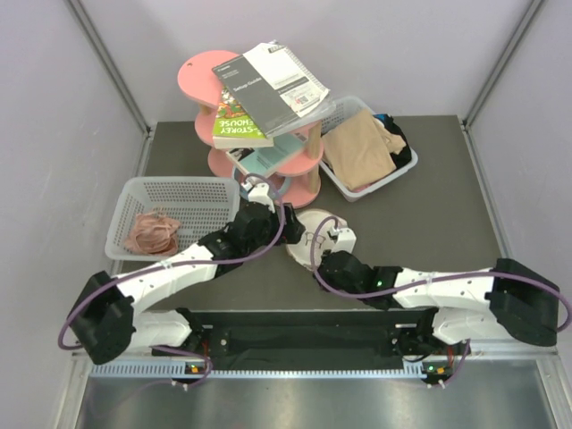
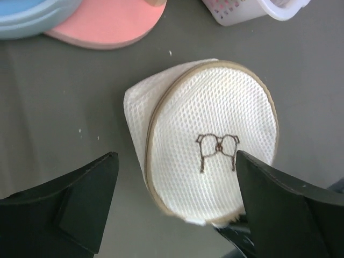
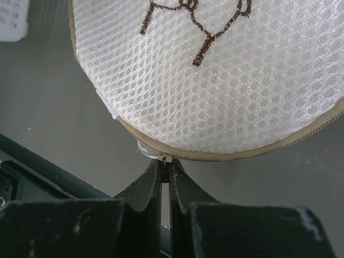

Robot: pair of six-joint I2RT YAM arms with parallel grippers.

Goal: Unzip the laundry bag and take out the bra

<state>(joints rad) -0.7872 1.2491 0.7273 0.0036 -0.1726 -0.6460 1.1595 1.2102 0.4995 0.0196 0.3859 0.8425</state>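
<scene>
Cream mesh laundry bag sits near the middle of the grey table, with a pink shelf at its 12 o'clock. The right gripper is pinched closed on the zipper pull at the bag's 6 o'clock rim in its wrist view. The left gripper hovers over the bag, fingers spread wide, holding nothing.

**Stand, books and two baskets sitting around the dark table**

A pink tiered stand is standing at the far side of the dark table, carrying a green book and a grey-white manual on top. Left of it, a white mesh basket is holding a pinkish-brown bundle. Right of it, another white basket is holding tan cloth.
</scene>
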